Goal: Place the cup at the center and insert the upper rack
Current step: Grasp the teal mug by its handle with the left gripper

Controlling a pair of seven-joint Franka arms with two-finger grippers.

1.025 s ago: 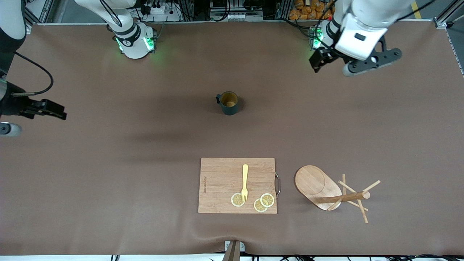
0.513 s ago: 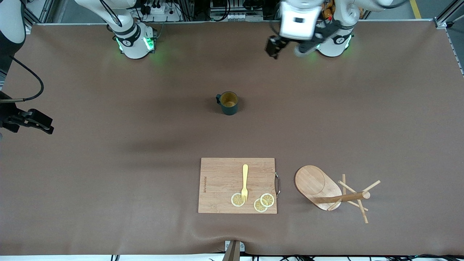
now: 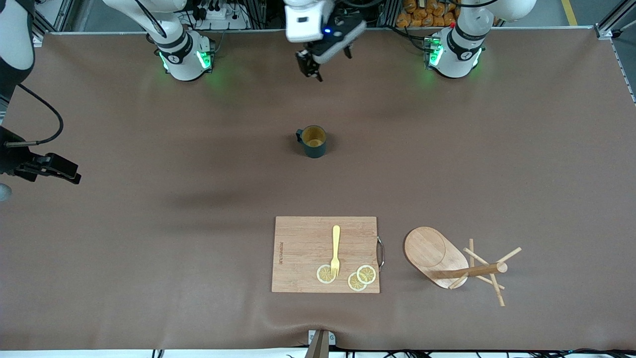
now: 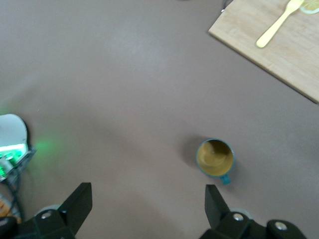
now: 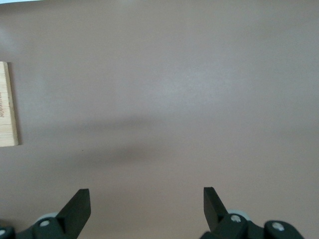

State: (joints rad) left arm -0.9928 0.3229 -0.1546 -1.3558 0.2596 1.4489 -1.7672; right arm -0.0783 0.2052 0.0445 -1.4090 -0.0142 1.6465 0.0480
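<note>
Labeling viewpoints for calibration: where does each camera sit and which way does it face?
Front view: high, facing both bases; shows cup, upper rack, left gripper, right gripper.
Left wrist view: looks down past its open fingers at the cup and cutting board.
Right wrist view: open fingers over bare table.
Shared: the cutting board.

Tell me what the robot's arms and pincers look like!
The arms are white with black joints and loose black cables. Their round bases glow green. The left pincer is black, on a white block with a small blue light. The right pincer is black too. Each has two flat black fingers.
</note>
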